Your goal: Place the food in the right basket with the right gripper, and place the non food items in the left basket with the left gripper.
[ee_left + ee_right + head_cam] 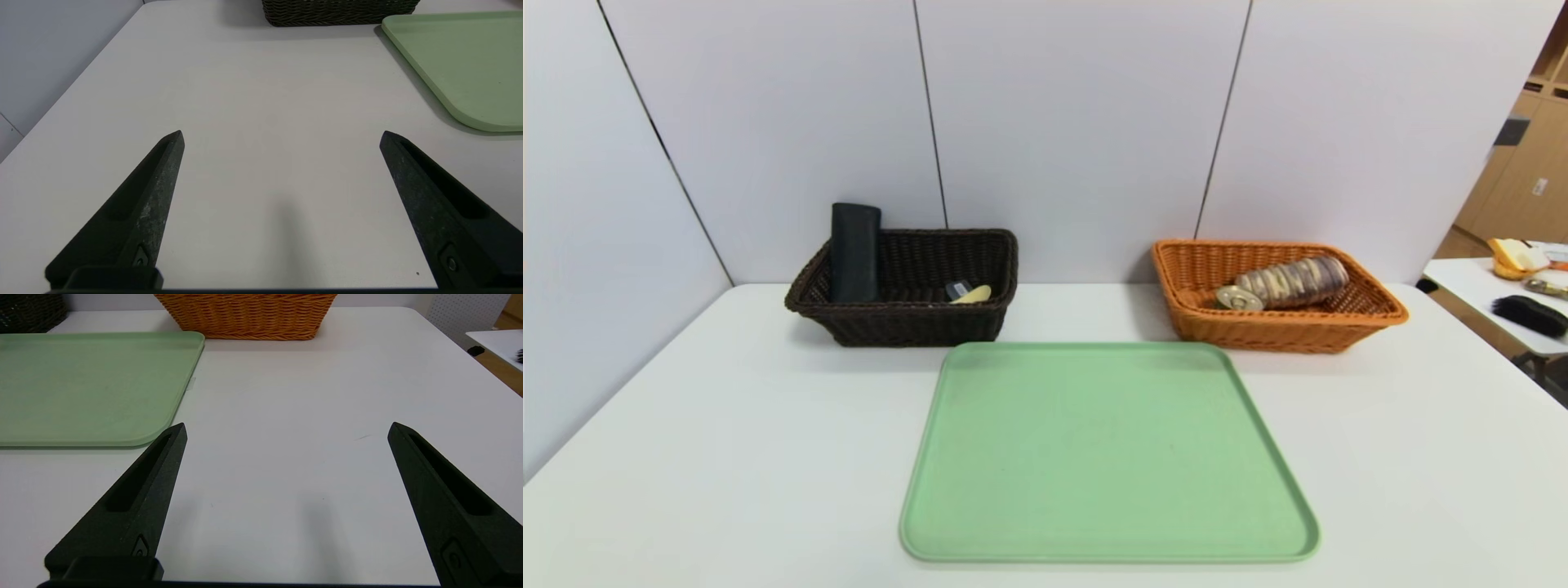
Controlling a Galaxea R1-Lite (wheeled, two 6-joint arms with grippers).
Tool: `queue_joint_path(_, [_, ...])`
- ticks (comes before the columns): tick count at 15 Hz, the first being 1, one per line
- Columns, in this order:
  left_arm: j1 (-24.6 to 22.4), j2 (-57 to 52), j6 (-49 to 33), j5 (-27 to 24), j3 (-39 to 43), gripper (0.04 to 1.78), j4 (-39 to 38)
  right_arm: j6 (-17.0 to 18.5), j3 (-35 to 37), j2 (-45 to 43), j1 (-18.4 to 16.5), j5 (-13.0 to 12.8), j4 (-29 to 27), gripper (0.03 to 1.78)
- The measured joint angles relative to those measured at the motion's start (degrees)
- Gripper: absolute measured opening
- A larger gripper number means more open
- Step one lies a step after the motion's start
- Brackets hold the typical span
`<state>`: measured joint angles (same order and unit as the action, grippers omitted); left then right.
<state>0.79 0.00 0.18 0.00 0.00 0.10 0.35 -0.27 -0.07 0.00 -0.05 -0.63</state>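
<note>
The dark brown left basket [980, 322] holds a black upright case [854, 251] and a small yellow item [972, 295]. The orange right basket [1282, 333] holds a wrapped food roll [1294, 282] and a small round tin [1239, 299]. The green tray [1107, 449] lies bare in front of the baskets. Neither gripper shows in the head view. My left gripper [282, 136] is open and empty over the bare table left of the tray [470, 61]. My right gripper [288, 428] is open and empty over the table right of the tray [90, 384].
The white table [727, 449] ends at a grey wall panel behind the baskets. A second table [1494, 298] at the far right carries a black brush and other items. The left basket's base [339, 12] and the right basket's base [249, 318] show in the wrist views.
</note>
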Motion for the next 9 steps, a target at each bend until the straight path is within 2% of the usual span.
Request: queue_joint_path(9, [0.00, 0.00, -0.02, 0.00, 0.00, 1.69, 0.00, -0.13, 0.02, 0.00, 0.00, -0.05, 0.17, 1.70])
